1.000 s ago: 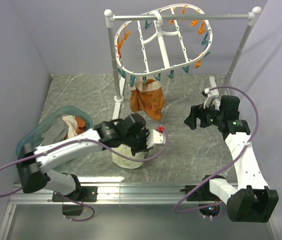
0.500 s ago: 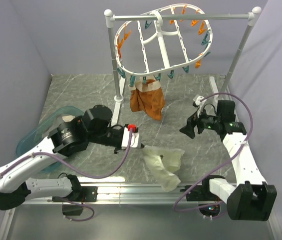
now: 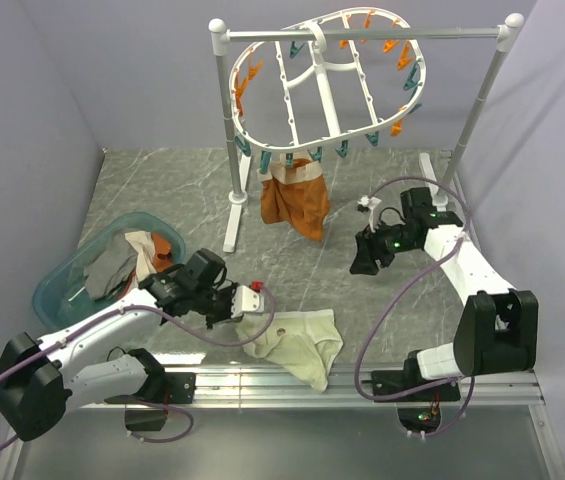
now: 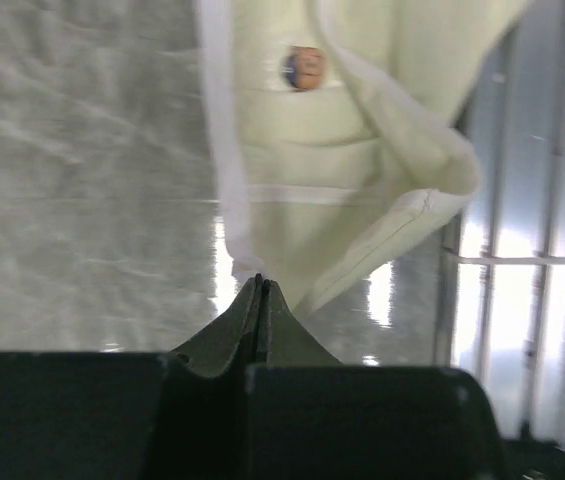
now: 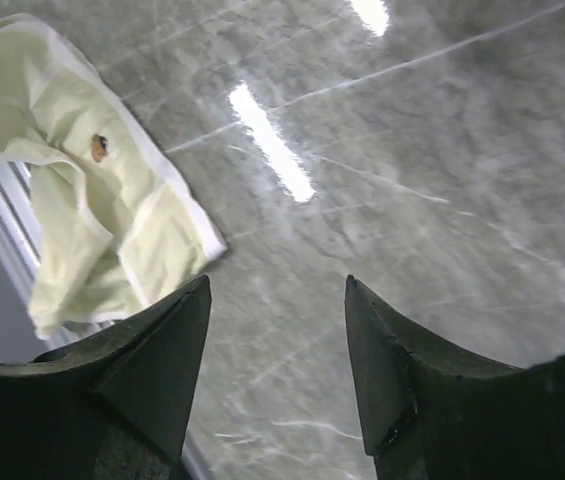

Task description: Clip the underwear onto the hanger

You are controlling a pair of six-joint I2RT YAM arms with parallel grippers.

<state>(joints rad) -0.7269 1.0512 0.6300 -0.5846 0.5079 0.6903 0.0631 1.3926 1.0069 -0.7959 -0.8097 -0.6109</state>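
Your left hand (image 4: 262,288) is clenched on the white hem of the pale cream-yellow fabric briefs (image 3: 297,338), which lie crumpled on the grey marbled bench (image 3: 382,200) near its front edge. Your right hand (image 5: 277,290) hovers released above bare bench, well below the white plastic oval hanger (image 3: 327,100).

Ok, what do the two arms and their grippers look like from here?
The left arm and right arm have white links, black joints and looping purple cables. The left gripper and right gripper have dark pointed fingers.
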